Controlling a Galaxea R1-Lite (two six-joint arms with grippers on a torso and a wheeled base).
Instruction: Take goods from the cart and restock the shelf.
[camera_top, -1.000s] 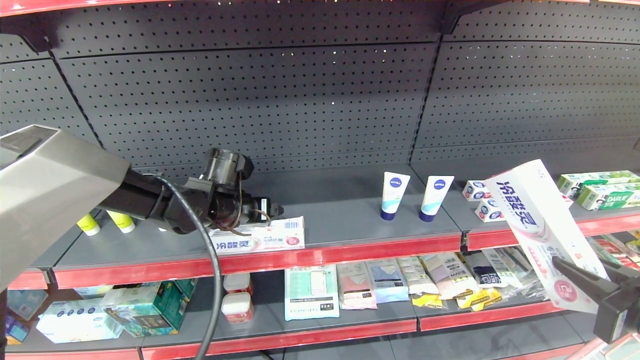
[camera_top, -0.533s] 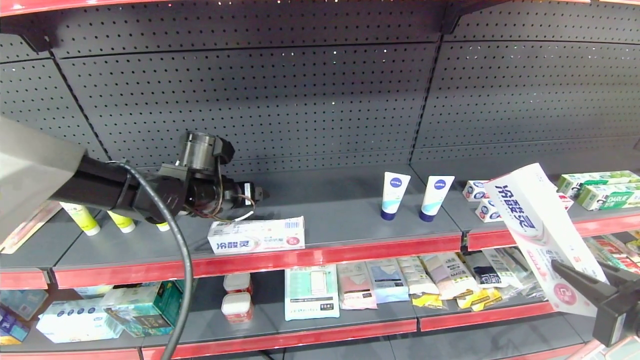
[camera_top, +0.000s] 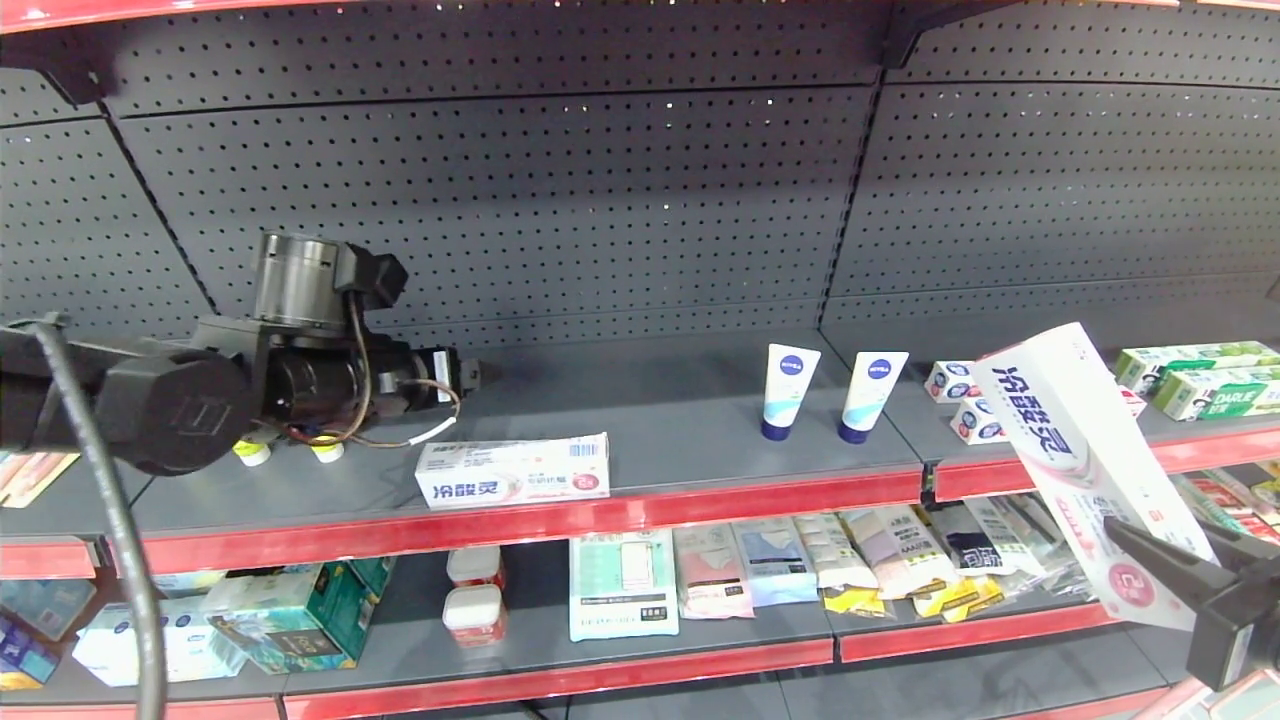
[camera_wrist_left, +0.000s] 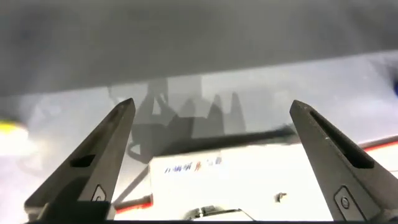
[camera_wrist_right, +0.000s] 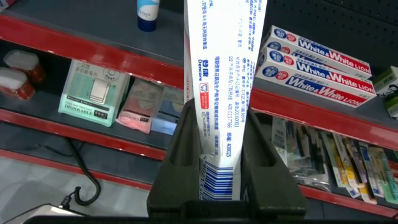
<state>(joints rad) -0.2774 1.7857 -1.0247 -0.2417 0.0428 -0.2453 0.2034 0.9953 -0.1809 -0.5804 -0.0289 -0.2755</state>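
A white and pink toothpaste box (camera_top: 512, 470) lies flat near the front edge of the grey shelf (camera_top: 690, 420). My left gripper (camera_top: 466, 372) hovers just behind and left of it, a little above the board. In the left wrist view the left gripper (camera_wrist_left: 212, 106) is open, with that box (camera_wrist_left: 249, 180) below the fingers and nothing between them. At the lower right, my right gripper (camera_top: 1135, 530) is shut on the lower end of a second, matching toothpaste box (camera_top: 1075, 440), held tilted in front of the shelves. The right wrist view shows this box (camera_wrist_right: 221, 56) clamped in the right gripper (camera_wrist_right: 221, 121).
Two white and blue tubes (camera_top: 787, 390) (camera_top: 872, 395) stand upright mid-shelf. White toothpaste boxes (camera_top: 950, 385) and green ones (camera_top: 1200, 375) lie on the shelf section to the right. White-capped yellow tubes (camera_top: 250, 452) stand behind the left arm. Packets (camera_top: 620, 585) line the lower shelf.
My left arm has drawn back to the left and up, away from the box on the shelf, which stays put. The right gripper and its box have barely moved.
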